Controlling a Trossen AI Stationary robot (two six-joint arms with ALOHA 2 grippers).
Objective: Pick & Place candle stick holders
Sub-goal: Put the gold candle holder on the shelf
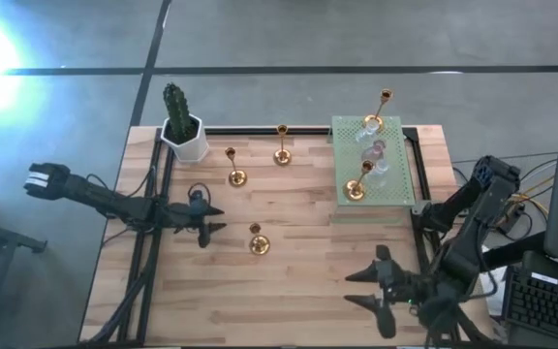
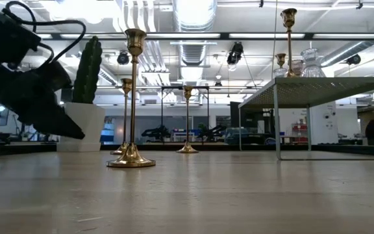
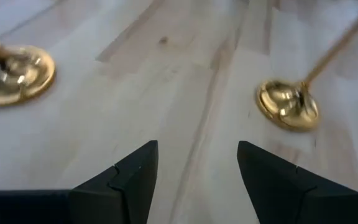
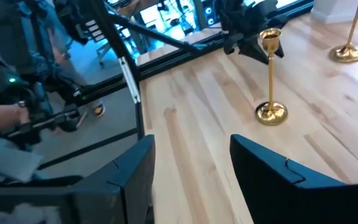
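Two arms low over table, left gripper jaws open, empty

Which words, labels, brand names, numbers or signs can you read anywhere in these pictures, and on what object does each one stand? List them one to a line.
None: no readable text shows in any view.
Gold candle stick holders: plain metal, no marking.
White pot with the cactus: no label.
Green mat: only perforations.
Screens in the room behind the table: too blurred to read.
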